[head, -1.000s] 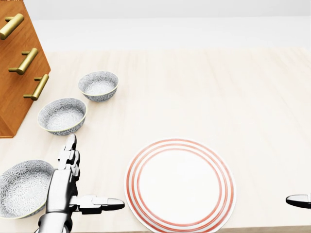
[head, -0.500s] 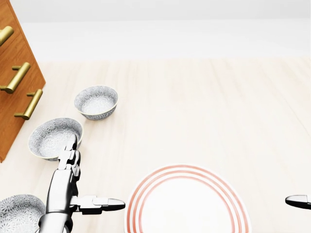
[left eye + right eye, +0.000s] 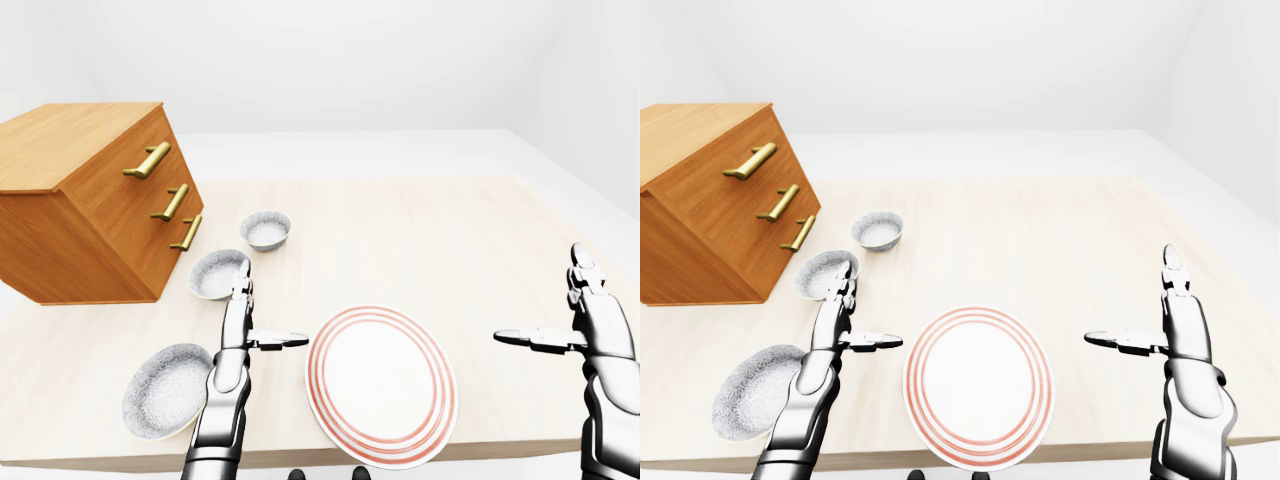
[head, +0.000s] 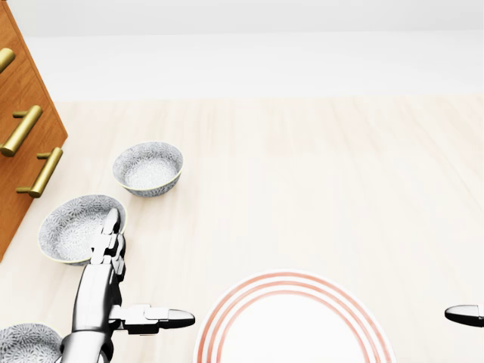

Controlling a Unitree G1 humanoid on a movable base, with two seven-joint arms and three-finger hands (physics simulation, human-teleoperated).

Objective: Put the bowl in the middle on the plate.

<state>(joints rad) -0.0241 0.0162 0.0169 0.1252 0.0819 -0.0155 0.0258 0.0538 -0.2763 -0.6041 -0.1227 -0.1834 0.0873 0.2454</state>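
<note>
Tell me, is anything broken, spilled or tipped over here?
Nothing broken or spilled. All three bowls stand upright and empty. Only the plate looks odd: it lies right at the table's bottom edge in the left-eye view, maybe slightly over it.

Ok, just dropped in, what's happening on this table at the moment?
The robot's open left hand reaches toward the middle bowl of three lined up beside the wooden drawer unit, fingertips near its rim, not gripping. The red-ringed plate lies empty nearby. The right hand is open, off to the right, holding nothing.
</note>
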